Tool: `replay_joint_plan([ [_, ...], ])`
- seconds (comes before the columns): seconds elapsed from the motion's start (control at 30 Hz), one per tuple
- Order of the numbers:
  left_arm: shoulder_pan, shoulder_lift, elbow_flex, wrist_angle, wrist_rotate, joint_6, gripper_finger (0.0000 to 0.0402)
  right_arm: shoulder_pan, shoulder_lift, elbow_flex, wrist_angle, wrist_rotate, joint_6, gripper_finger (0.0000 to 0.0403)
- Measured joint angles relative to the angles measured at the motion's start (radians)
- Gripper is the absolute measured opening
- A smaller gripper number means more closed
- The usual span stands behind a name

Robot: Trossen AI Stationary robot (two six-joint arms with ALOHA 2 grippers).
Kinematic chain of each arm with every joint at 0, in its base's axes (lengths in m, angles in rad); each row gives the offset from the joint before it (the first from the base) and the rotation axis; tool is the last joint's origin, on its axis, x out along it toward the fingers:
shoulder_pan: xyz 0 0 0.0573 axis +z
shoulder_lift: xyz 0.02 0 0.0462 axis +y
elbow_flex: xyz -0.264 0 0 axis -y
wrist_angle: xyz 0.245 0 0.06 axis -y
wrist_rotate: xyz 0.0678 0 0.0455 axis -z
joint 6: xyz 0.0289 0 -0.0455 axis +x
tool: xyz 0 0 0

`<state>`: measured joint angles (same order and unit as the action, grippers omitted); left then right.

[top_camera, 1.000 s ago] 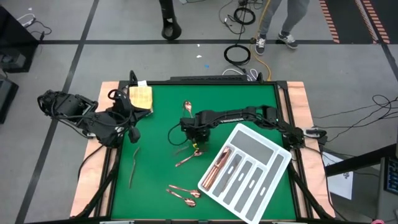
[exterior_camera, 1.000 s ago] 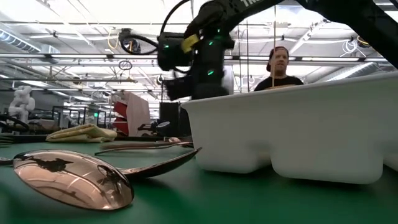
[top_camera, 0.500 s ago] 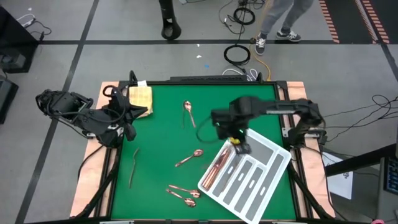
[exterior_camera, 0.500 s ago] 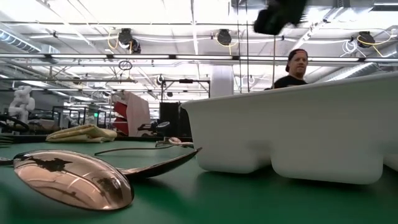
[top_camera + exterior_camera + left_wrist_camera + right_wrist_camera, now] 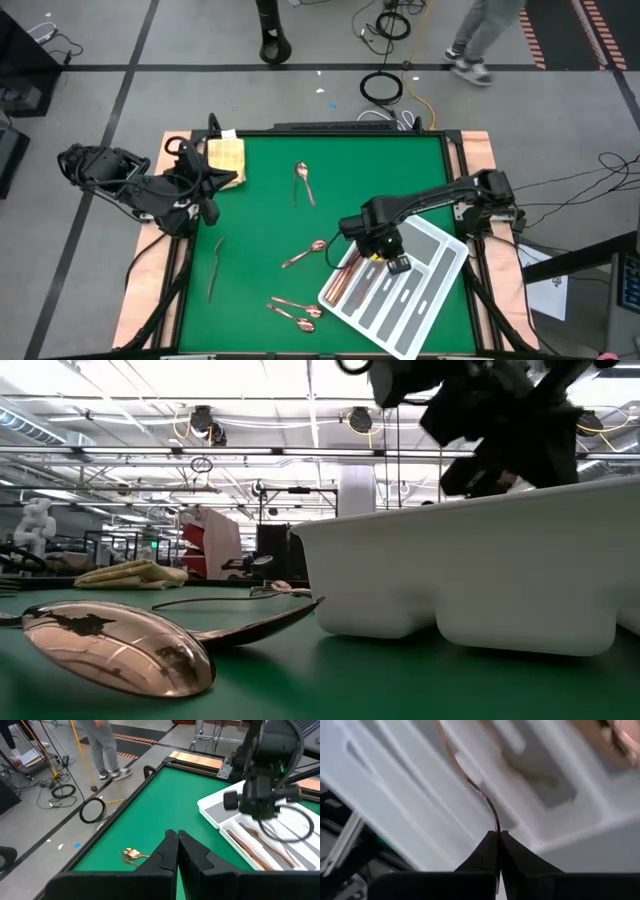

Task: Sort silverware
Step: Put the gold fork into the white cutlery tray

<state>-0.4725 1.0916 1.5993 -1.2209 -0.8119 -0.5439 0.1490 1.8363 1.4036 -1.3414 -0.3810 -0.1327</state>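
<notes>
My right gripper [image 5: 381,248] hangs over the white tray [image 5: 432,262] and is shut on a slim copper utensil [image 5: 470,780]; which kind cannot be told. In the low view, my right gripper [image 5: 500,430] shows above the tray's wall [image 5: 470,575]. Several copper pieces [image 5: 346,274] lie in the tray's left slot. Loose on the green mat lie a spoon [image 5: 303,178], another spoon [image 5: 305,253], a thin piece [image 5: 213,270] and two spoons [image 5: 295,308]. My left gripper [image 5: 177,845] is shut and waits at the table's left edge. My right gripper pinches the copper utensil by one end [image 5: 497,827] between its two fingertips, coming from above and pointing down. The piece runs on from the fingertips in a curve, over the tray's grey slots [image 5: 535,775]. Whether its far end touches the tray cannot be told.
A folded yellow-tan cloth [image 5: 226,156] lies at the far left corner beside my left arm. The tray sits slantwise at the near right corner. A big spoon [image 5: 120,645] lies close before the low camera. A person's legs [image 5: 480,40] pass beyond the far edge.
My right gripper rose from the middle of the mat with a copper piece from beside the spoon, swung toward the table's right to the tray, and has now come down over it, a little nearer the near edge. The person beyond the far edge has walked to the right.
</notes>
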Motion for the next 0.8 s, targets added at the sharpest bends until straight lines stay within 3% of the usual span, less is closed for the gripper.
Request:
replay_joint_plan([
  [0.4, 0.000, 0.000, 0.000, 0.000, -0.001, -0.002, 0.0011, -0.001, 0.155, 0.002, 0.022, 0.034, -0.123, 0.0004],
  [0.67, 0.000, 0.000, 0.000, 0.000, -0.002, -0.001, 0.0011, -0.031, 0.134, 0.052, 0.006, 0.086, -0.066, 0.0094],
  [0.8, 0.000, 0.000, 0.000, 0.000, -0.002, -0.001, 0.0011, -0.050, 0.133, 0.163, -0.127, 0.104, -0.052, 0.0142],
])
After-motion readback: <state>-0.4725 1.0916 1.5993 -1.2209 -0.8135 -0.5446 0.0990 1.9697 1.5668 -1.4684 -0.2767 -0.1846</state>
